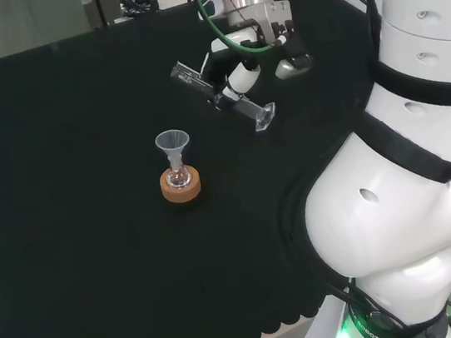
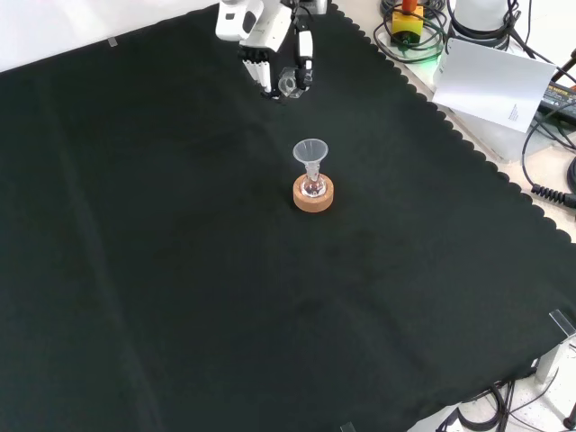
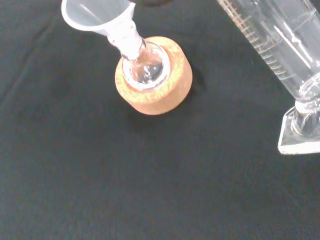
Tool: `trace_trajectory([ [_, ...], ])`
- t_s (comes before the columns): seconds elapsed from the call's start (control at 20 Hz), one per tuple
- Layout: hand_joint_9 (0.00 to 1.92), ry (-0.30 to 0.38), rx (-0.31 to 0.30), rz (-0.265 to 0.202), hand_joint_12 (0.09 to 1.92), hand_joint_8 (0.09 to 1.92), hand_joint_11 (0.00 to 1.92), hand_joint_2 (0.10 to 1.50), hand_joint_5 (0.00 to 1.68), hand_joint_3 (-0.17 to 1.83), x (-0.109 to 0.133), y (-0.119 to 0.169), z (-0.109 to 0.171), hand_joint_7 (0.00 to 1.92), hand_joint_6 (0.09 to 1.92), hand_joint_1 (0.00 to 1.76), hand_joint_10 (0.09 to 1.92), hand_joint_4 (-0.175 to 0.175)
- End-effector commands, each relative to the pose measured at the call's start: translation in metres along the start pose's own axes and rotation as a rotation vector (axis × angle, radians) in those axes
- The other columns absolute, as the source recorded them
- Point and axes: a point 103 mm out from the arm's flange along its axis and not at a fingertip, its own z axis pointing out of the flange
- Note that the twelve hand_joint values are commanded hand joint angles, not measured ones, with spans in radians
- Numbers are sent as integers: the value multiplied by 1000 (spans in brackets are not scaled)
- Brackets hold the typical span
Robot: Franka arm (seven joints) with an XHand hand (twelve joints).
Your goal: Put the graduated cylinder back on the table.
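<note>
So the hand (image 1: 240, 79) is up above the black cloth (image 1: 79, 265) with its fingers curled round the graduated cylinder (image 1: 224, 95), gripping it about mid-body. The cylinder is clear and it's tipped way over, almost lying flat in the air: in the head view its open mouth points up and to the left, and its flat base sticks out down and to the right of the fingers. The base isn't on the cloth, the whole thing is off the table. In the front view the hand (image 2: 270, 54) sits at the far end of the bench, with the cylinder (image 2: 288, 85) poking out below the fingers toward the camera. Nearer in that view, a bit apart from the hand, there's a small round clear flask (image 2: 312, 187) sitting upright in a cork ring (image 2: 313, 196), and a clear funnel (image 2: 310, 153) is stuck in the flask's neck. In the head view that flask setup is to the left of and nearer than the cylinder. The wrist view has the cylinder's (image 3: 280, 60) printed scale marks and base up close, with the flask (image 3: 145, 67), funnel (image 3: 97, 15) and cork ring (image 3: 155, 77) beside it on the cloth.
</note>
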Motion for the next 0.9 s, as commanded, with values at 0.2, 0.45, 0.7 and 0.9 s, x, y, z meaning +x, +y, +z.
trace_trajectory([
  [0.2,1504,87,-155,-52,763,929,1276,1092,1009,1,-13,17,16,1045,933,1266,87,-175],
  [0.45,1500,125,-274,-64,763,932,1273,1093,1008,1,-23,37,24,1044,936,1266,87,-175],
  [0.7,1497,183,-382,-97,765,936,1272,1094,1006,1,-30,61,30,1041,940,1265,87,-175],
  [0.9,1487,204,-436,-122,770,951,1265,1098,997,2,-32,83,38,1031,954,1263,87,-175],
])
